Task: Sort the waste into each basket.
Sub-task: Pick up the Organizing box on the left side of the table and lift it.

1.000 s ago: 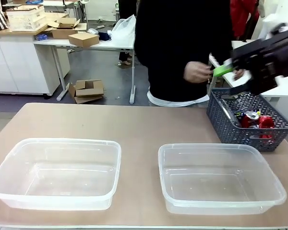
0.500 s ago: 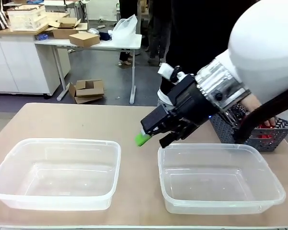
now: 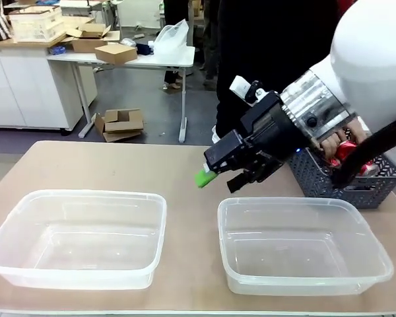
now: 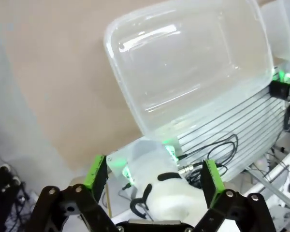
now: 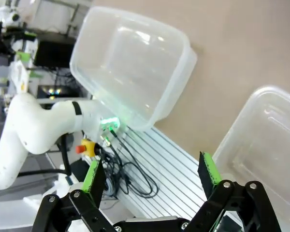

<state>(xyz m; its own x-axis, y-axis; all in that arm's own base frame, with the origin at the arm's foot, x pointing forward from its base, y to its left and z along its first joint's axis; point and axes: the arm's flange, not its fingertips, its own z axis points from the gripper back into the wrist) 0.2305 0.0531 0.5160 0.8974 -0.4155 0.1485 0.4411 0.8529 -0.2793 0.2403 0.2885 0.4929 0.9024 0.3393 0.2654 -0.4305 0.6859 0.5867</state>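
The left clear tub (image 3: 86, 194) and the right clear tub (image 3: 284, 201) stand upright and empty, side by side on the table (image 3: 185, 172). Red cans (image 3: 368, 169) lie in the grey lattice basket (image 3: 317, 181).

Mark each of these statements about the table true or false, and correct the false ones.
1. The left clear rectangular plastic tub and the right clear rectangular plastic tub hold nothing. True.
2. The right gripper grips a drink can. False: its jaws stand open with nothing between them.
3. The dark grey lattice-walled plastic basket holds red metal cans. True.
4. That basket stands between the two tubs. False: it stands at the table's far right, beyond the right tub.
5. The left gripper is open and holds nothing. True.
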